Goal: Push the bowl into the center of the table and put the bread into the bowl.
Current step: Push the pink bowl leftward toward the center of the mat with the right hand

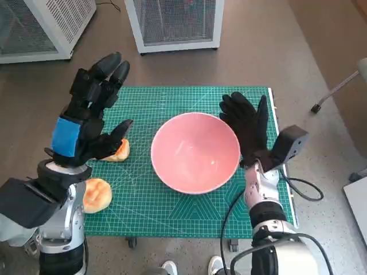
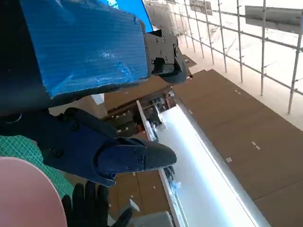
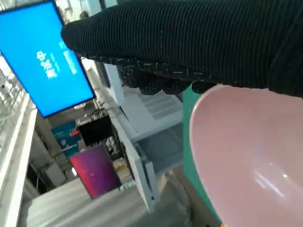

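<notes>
Your bowl (image 1: 195, 152) sits mid-tabletop (image 1: 172, 215), rim just beside the right hand (image 1: 248, 127), whose fingers are spread and empty. It looks stiff, smooth and slippery: push low on its wall. Left hand (image 1: 92, 109) is spread above one bread (image 1: 118, 150); another bread (image 1: 96, 194) lies nearer its wrist. Soft, light: pinch gently across the sides.

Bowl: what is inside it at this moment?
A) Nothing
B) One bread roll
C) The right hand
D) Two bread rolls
A: the bowl shows only its bare pink inside, while both bread rolls lie on the mat to its left, and the right hand is at its outer rim, not inside.
</notes>
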